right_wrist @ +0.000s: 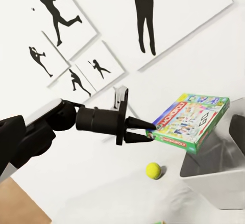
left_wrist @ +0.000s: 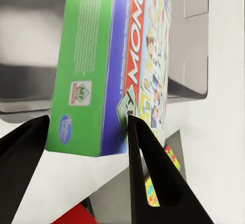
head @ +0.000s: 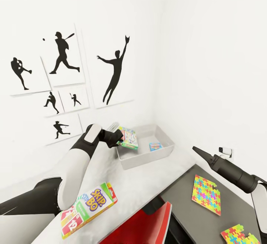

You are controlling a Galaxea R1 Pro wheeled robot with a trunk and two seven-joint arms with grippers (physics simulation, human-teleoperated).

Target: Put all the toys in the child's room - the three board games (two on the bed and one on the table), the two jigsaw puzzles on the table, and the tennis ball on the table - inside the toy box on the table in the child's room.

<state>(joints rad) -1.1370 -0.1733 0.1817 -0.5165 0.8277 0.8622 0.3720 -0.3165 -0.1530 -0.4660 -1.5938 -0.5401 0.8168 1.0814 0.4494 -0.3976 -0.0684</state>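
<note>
- Nearest the robot in the head view, the glossy SKIP-BO box (head: pixel 89 208), a thin white, green and red carton, is lying flat on the mottled grey-white table (head: pixel 148 184); a smooth red slab (head: pixel 142 227) is showing at the table's near edge.
- On a matte dark grey surface (head: pixel 185 207) to the right, two jigsaw puzzles (head: pixel 206 194) (head: pixel 239 235) are lying flat, their edges notched and their faces tiled in bright interlocking colours.
- The right gripper (head: pixel 195 149) is hanging above that surface as a black tapering cone; whether its fingers are parted I cannot tell.
- The left gripper (right_wrist: pixel 145 129), with pointed matte black fingers (left_wrist: pixel 148 173), is gripping the green-edged board game (left_wrist: pixel 117 66) by its end, holding the printed box over the left rim of the toy box.
- A fuzzy yellow tennis ball (right_wrist: pixel 153 170) is resting on the table just beside the toy box.
- The toy box (head: pixel 146 158), a smooth pale grey tray with sloping walls, is sitting in the corner with a small blue box (head: pixel 155 146) inside.
- Behind, flat white panels (head: pixel 63 58) with black baseball silhouettes are hanging on the wall.
</note>
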